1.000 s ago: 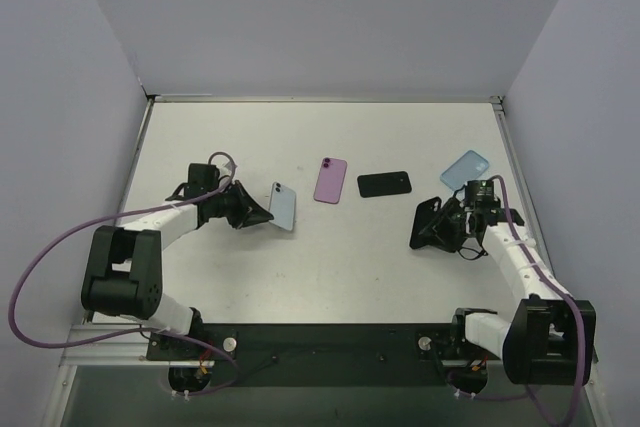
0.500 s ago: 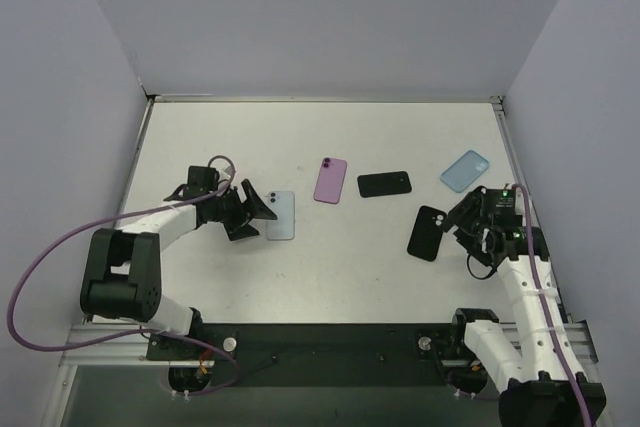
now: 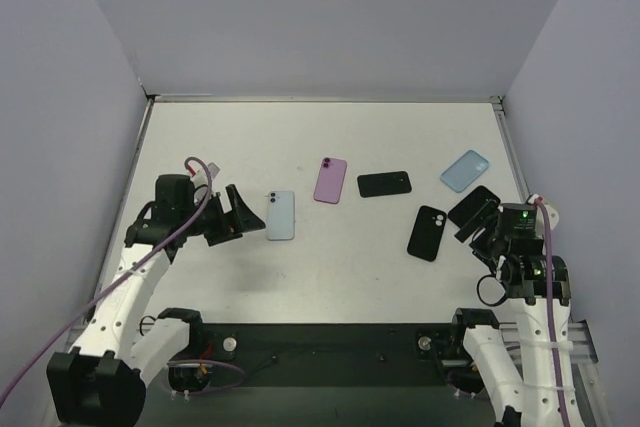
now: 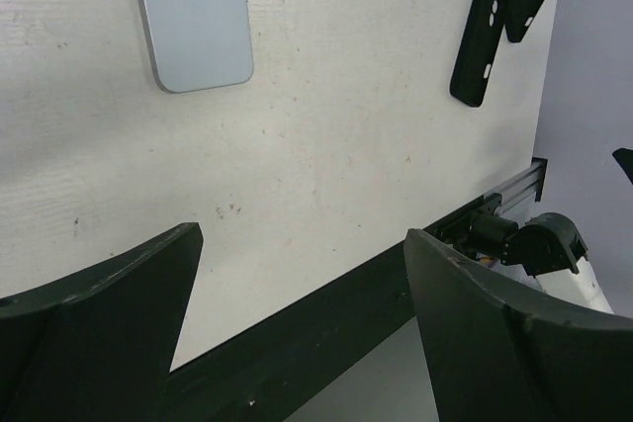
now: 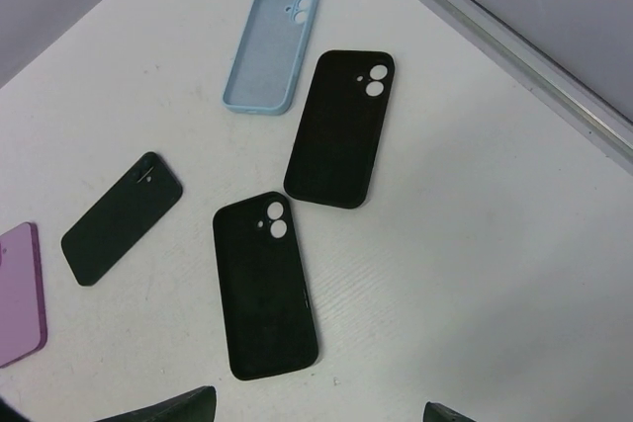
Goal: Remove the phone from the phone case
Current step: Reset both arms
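Observation:
A light blue phone (image 3: pixel 281 215) (image 4: pixel 193 17) lies flat and bare on the white table, just right of my left gripper (image 3: pixel 232 215) (image 4: pixel 299 236). That gripper is open, holds nothing, and sits slightly back from the phone. An empty black phone case (image 3: pixel 428 233) (image 5: pixel 264 284) lies flat at centre right. My right gripper (image 3: pixel 493 239) (image 5: pixel 312 414) hangs open and empty above the table to the case's right. Only its two fingertips (image 5: pixel 168 407) show, at the bottom edge of the right wrist view.
A second black case (image 3: pixel 473 207) (image 5: pixel 341 127) and a light blue case (image 3: pixel 466 170) (image 5: pixel 269 48) lie at the right. A purple phone (image 3: pixel 331 179) and a black phone (image 3: pixel 385 184) (image 5: pixel 122 217) lie mid-table. Grey walls enclose the table on three sides.
The left gripper opened, laid the light blue phone flat and drew back left. The right gripper opened, dropped the black case flat and pulled back toward the near right.

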`<action>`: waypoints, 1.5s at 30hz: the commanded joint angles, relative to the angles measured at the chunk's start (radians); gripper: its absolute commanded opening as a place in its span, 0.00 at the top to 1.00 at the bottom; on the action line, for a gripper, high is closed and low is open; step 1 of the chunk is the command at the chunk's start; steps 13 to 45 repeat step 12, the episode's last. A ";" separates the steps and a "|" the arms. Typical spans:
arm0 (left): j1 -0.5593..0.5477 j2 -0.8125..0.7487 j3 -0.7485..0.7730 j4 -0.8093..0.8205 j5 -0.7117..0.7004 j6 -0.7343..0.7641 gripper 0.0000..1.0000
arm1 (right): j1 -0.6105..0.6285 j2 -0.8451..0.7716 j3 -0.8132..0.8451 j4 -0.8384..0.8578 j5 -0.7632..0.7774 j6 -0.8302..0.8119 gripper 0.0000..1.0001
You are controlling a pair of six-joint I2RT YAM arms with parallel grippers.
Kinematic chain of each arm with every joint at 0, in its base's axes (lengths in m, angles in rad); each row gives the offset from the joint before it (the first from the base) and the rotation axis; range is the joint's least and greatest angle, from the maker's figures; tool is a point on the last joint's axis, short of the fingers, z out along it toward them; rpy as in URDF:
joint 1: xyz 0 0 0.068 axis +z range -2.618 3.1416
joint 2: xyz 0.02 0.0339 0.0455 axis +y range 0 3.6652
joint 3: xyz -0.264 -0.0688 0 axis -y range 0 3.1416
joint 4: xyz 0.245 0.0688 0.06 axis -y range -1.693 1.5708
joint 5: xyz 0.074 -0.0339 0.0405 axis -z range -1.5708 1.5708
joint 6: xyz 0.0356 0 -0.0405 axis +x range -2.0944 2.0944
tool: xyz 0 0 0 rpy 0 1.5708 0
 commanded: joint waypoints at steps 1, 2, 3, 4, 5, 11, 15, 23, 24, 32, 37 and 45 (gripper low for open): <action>0.001 -0.129 0.013 -0.106 -0.035 0.002 0.06 | 0.003 -0.036 -0.003 -0.071 0.049 0.018 0.24; 0.002 -0.145 0.007 -0.110 -0.036 -0.004 0.06 | 0.002 -0.044 0.000 -0.071 0.050 0.027 0.24; 0.001 -0.173 -0.006 -0.113 -0.032 -0.010 0.06 | 0.003 -0.050 0.000 -0.071 0.049 0.028 0.24; 0.001 -0.182 -0.013 -0.113 -0.027 -0.022 0.06 | 0.003 -0.052 -0.001 -0.071 0.050 0.031 0.24; 0.002 -0.192 -0.019 -0.114 -0.027 -0.028 0.06 | 0.003 -0.052 -0.006 -0.073 0.049 0.032 0.24; 0.002 -0.212 -0.022 -0.123 -0.022 -0.045 0.06 | 0.002 -0.041 -0.010 -0.076 0.032 0.035 0.26; 0.002 -0.212 -0.017 -0.125 -0.022 -0.047 0.06 | 0.003 -0.044 -0.007 -0.079 0.030 0.036 0.26; 0.002 -0.212 -0.017 -0.125 -0.022 -0.047 0.06 | 0.003 -0.044 -0.007 -0.079 0.030 0.036 0.26; 0.002 -0.212 -0.017 -0.125 -0.022 -0.047 0.06 | 0.003 -0.044 -0.007 -0.079 0.030 0.036 0.26; 0.002 -0.212 -0.017 -0.125 -0.022 -0.047 0.06 | 0.003 -0.044 -0.007 -0.079 0.030 0.036 0.26; 0.002 -0.212 -0.017 -0.125 -0.022 -0.047 0.06 | 0.003 -0.044 -0.007 -0.079 0.030 0.036 0.26; 0.002 -0.212 -0.017 -0.125 -0.022 -0.047 0.06 | 0.003 -0.044 -0.007 -0.079 0.030 0.036 0.26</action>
